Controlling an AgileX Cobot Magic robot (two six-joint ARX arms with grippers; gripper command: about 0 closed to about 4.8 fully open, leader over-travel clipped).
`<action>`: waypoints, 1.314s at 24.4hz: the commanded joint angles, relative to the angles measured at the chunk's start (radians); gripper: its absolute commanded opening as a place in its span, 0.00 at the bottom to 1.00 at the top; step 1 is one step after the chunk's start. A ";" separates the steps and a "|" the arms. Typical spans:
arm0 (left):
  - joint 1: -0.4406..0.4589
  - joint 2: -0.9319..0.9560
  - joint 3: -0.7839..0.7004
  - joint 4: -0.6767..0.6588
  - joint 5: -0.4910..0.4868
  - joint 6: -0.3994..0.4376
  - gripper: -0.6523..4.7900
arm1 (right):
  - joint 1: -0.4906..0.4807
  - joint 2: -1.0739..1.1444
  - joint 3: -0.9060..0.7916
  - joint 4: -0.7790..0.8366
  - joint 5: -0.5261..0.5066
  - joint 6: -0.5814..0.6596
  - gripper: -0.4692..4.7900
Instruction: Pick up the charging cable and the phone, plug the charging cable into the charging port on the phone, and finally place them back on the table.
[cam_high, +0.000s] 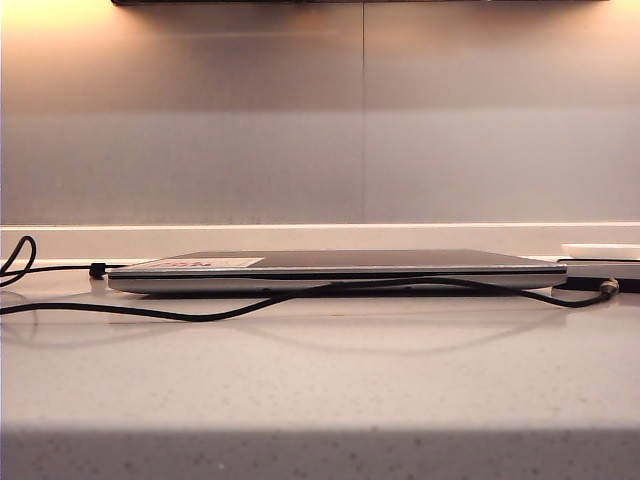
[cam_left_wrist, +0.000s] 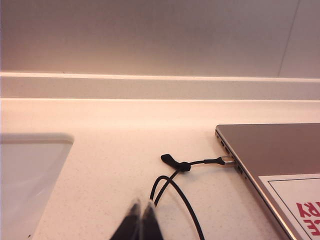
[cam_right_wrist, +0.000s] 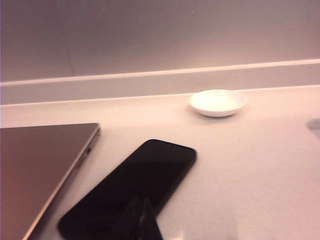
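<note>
The charging cable (cam_high: 220, 314) lies loose on the table (cam_high: 320, 390), running in front of the silver laptop (cam_high: 330, 268). Its bead (cam_left_wrist: 184, 166) and silvery plug (cam_left_wrist: 227, 160) rest against the laptop's side edge (cam_left_wrist: 235, 165); whether the plug is inserted I cannot tell. Its other tip (cam_high: 608, 286) lies at the far right by the phone's dark edge (cam_high: 578, 284). The phone (cam_right_wrist: 145, 175) lies flat beside the laptop. My left gripper (cam_left_wrist: 141, 206) is shut and empty, just short of the cable's loop. My right gripper (cam_right_wrist: 141, 202) is shut and empty over the phone's near end. Neither gripper shows in the exterior view.
A small white dish (cam_right_wrist: 218, 102) sits behind the phone near the raised back strip (cam_right_wrist: 160, 82). A pale sunken basin (cam_left_wrist: 30, 170) lies beside the left gripper. The laptop carries a red-and-white sticker (cam_left_wrist: 300, 205).
</note>
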 joint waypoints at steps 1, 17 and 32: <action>0.000 0.001 0.004 0.013 0.002 0.004 0.11 | -0.001 -0.002 0.001 0.040 0.113 -0.002 0.08; 0.000 0.001 0.004 0.013 0.002 0.004 0.11 | 0.000 -0.002 0.002 0.066 0.054 -0.002 0.08; 0.000 0.001 0.004 0.013 0.002 0.004 0.11 | 0.000 -0.002 0.002 0.051 0.054 -0.002 0.08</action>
